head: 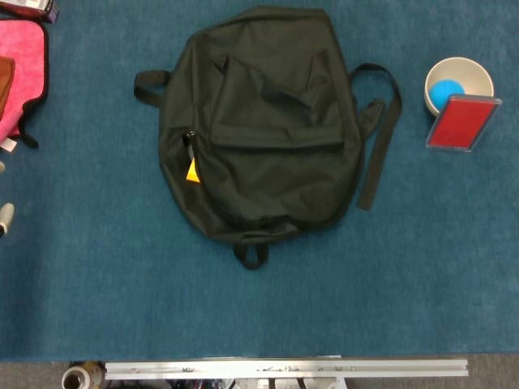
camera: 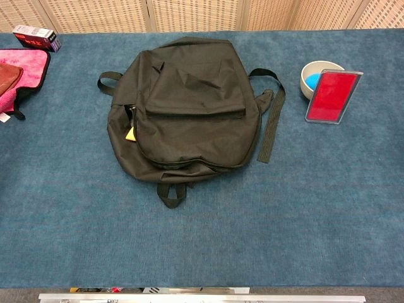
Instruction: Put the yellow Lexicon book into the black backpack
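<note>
The black backpack [head: 263, 121] [camera: 186, 107] lies flat in the middle of the blue table cover, its straps spread to both sides. A small yellow corner, apparently the yellow book [head: 192, 172] [camera: 130, 134], pokes out of a gap in the zipper on its left side; the rest is hidden inside. Of my left hand [head: 4, 219] only a grey fingertip shows at the far left edge of the head view, well away from the backpack. How its fingers lie is hidden. My right hand appears in neither view.
A white bowl [head: 474, 73] [camera: 312, 68] with a blue ball stands at the right, and a red panel [head: 461, 123] [camera: 332, 96] leans against it. A pink cloth [head: 20, 65] [camera: 25, 66] and a small box [camera: 36, 36] lie far left.
</note>
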### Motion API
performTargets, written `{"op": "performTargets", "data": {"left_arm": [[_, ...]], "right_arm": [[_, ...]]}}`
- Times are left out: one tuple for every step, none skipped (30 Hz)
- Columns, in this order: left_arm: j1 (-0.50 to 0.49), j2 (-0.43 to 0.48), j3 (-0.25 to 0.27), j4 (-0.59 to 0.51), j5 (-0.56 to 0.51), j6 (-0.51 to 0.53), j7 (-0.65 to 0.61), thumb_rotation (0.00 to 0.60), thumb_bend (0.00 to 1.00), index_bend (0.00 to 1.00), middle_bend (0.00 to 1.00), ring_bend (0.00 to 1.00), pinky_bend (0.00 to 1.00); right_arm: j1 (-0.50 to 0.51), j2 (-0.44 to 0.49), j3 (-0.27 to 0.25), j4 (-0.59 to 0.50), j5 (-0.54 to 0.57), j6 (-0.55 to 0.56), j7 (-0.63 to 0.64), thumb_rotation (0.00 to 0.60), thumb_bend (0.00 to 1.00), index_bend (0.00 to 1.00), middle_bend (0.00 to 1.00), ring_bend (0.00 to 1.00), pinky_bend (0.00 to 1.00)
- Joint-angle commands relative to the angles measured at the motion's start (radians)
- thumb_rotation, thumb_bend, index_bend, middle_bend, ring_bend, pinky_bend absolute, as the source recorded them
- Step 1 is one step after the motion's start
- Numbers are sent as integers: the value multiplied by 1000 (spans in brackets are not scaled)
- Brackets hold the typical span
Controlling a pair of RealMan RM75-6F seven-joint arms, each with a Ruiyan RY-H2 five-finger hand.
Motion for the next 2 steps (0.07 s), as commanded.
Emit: {"op": "performTargets", "data": {"left_arm": [[3,7,5,-6,-1,-10,7,600,227,359,413,390,598],[4,10,7,-8,-3,-14,9,600,227,359,413,390,598]], "right_arm": [[-10,-9,11,9,-14,-8,0,600,9,225,339,184,265],[-12,-12,15,12,-18,-10,-1,600,3,226,340,183,265]]}}
